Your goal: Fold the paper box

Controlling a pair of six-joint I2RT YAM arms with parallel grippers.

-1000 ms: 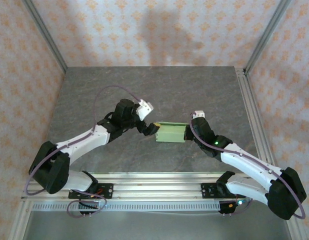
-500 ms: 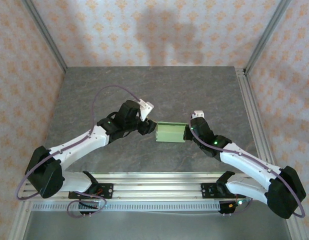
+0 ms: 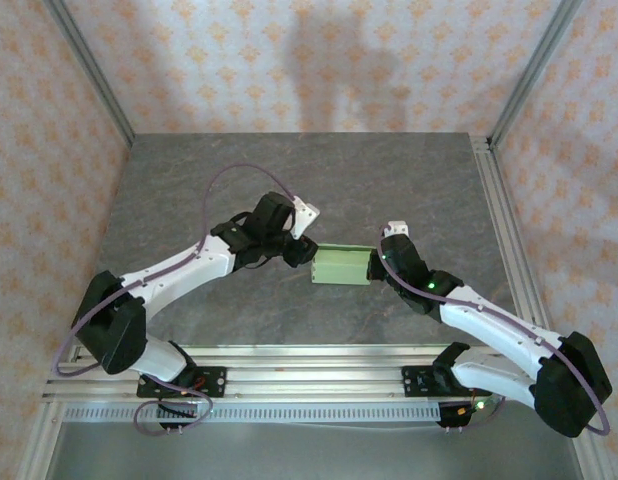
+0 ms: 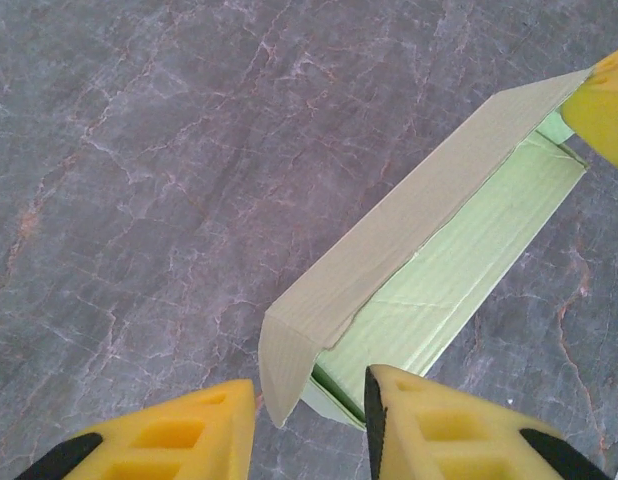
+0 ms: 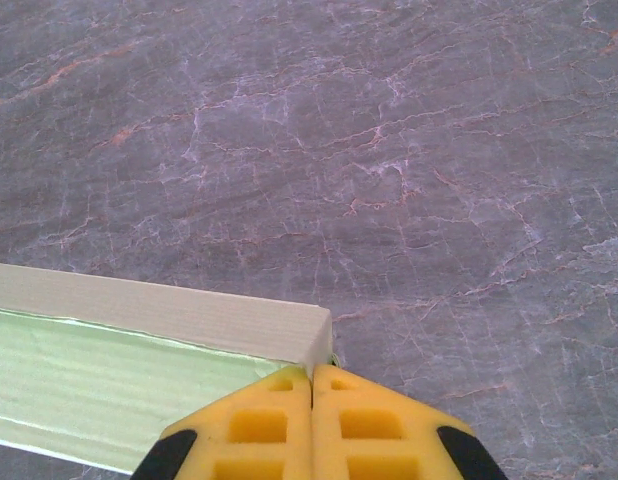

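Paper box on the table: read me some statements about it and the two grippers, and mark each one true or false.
1. The paper box lies on the table between the two grippers. True.
2. The right gripper is spread wide. False: its fingers are pressed together at the box's end.
3. The left gripper has a gap between its fingers, with the box's other end at that gap. True.
4. The box is sealed shut. False: its top is open and the green inside shows.
5. The box is red. False: it is pale green.
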